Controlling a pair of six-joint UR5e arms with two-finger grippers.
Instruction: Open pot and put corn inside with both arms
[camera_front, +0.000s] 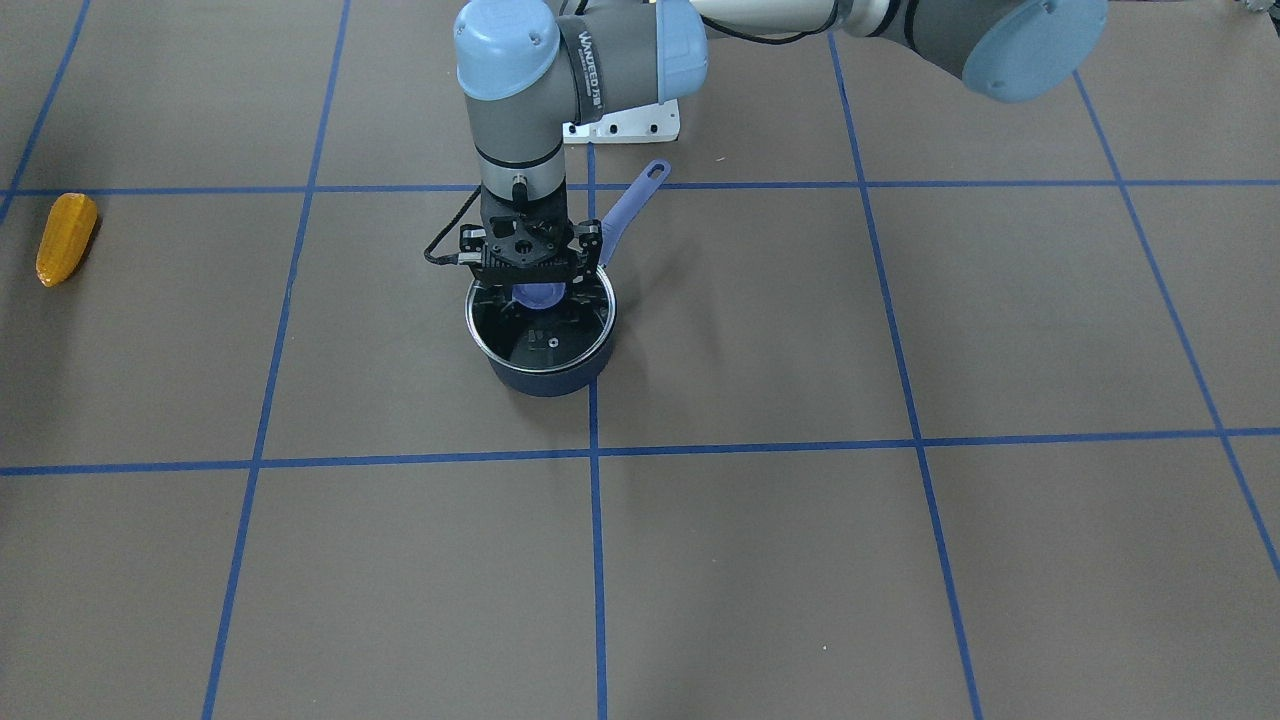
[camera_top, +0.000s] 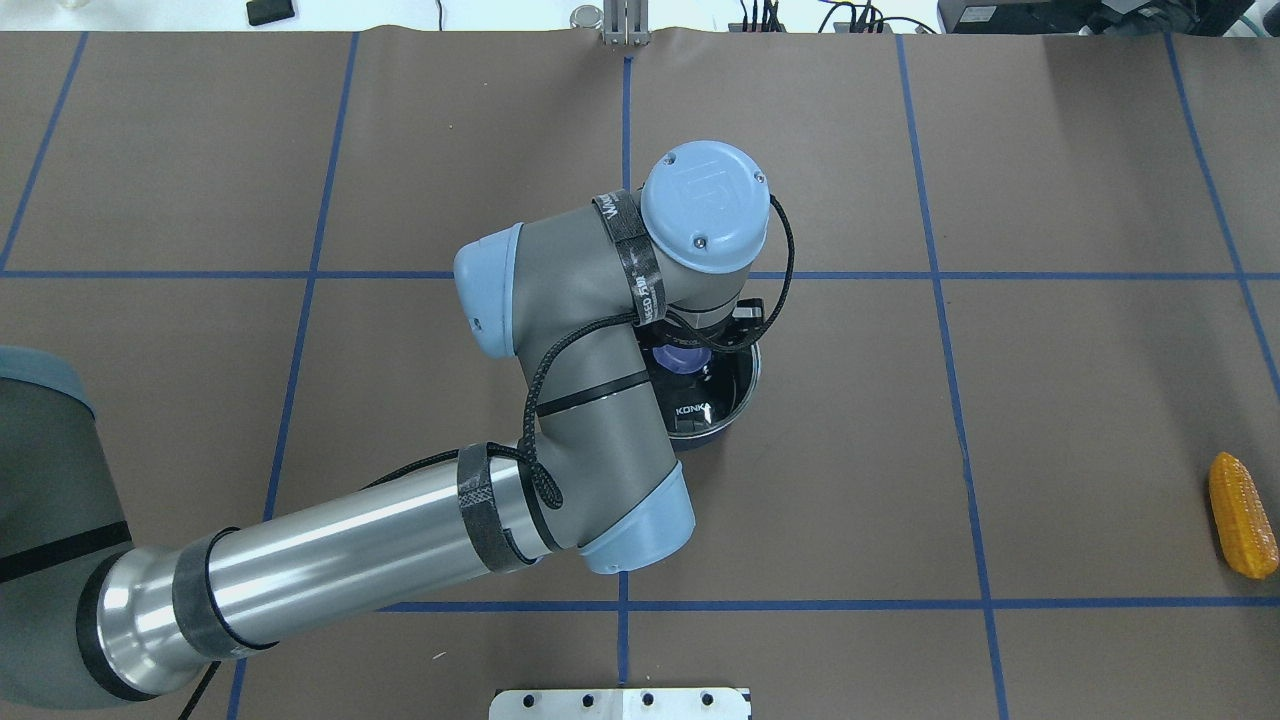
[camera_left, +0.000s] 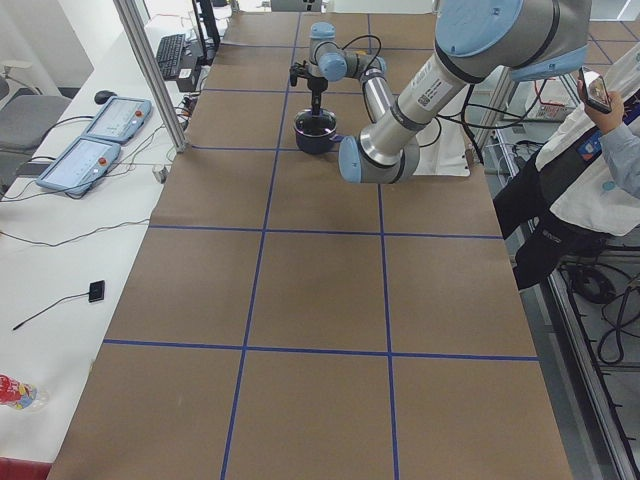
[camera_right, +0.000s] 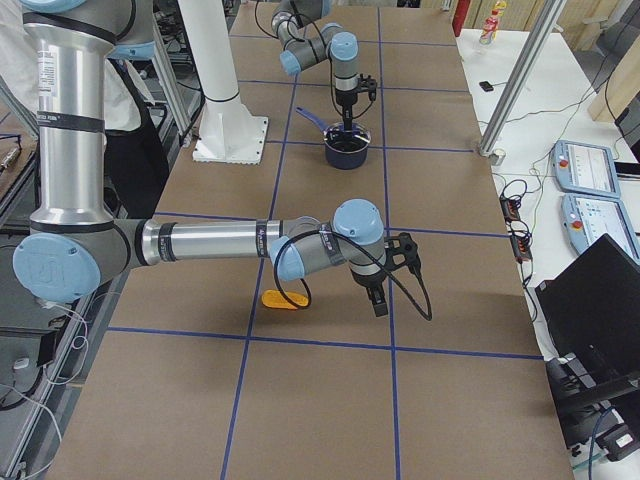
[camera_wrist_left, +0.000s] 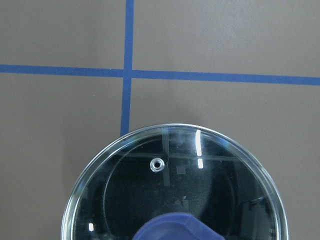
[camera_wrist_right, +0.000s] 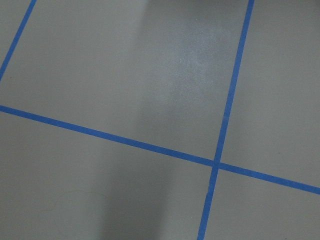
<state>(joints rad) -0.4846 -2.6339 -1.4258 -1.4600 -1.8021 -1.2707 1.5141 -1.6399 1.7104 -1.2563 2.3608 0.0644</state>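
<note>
Glass lid (camera_front: 545, 335) on navy pot (camera_front: 552, 380) | bumpy corn (camera_front: 66, 238) apart | L/R jaws: can't tell

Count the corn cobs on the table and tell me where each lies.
1. The corn lies at the robot's far right, well apart from the pot; none seems hidden.

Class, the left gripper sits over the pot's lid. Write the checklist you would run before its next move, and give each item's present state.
1. Left gripper centred over the lid's knob: ok.
2. Gripper shut on the knob: cannot tell, jaws not clearly seen.
3. Lid seated on the pot, ready to lift: ok.
4. Corn lying free on the table, far from the pot: ok.
5. Right gripper near the corn, open for pickup: cannot tell, side view only.
</note>
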